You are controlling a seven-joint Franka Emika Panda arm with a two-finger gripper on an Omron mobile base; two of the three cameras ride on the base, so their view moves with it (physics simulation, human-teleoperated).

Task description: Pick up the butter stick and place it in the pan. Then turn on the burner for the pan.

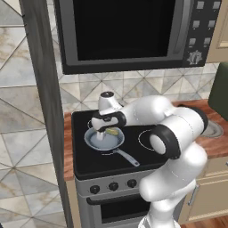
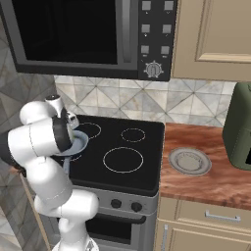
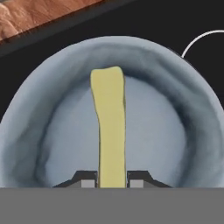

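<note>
the pincer (image 3: 112,183) is pinching the butter stick (image 3: 110,131) between its two dark tips, which are pressing on the bar's near end from either side. the bar is running straight out from the grip, over the bowl of the pan (image 3: 175,109), with its far end reaching toward the pan's back wall. whether it is already touching the pan floor cannot be told. from the left base view the pincer (image 1: 105,129) is hanging just above the pan (image 1: 95,141), and a sliver of the butter stick (image 1: 113,132) is showing beside it over the rim.

the butter is probably light, soft and greasy, so hard squeezing could dent it or let it slide. taking it across its narrow width looks right, though nearer the middle would be steadier.

the pan is sitting on the front left burner (image 1: 109,152) of the black cooktop (image 2: 142,154), its thin handle (image 1: 127,157) pointing toward the front. below the cooktop's front edge the knobs (image 1: 113,186) are waiting. a grey plate (image 2: 189,161) is lying on the wooden counter (image 2: 220,181), well apart.
</note>
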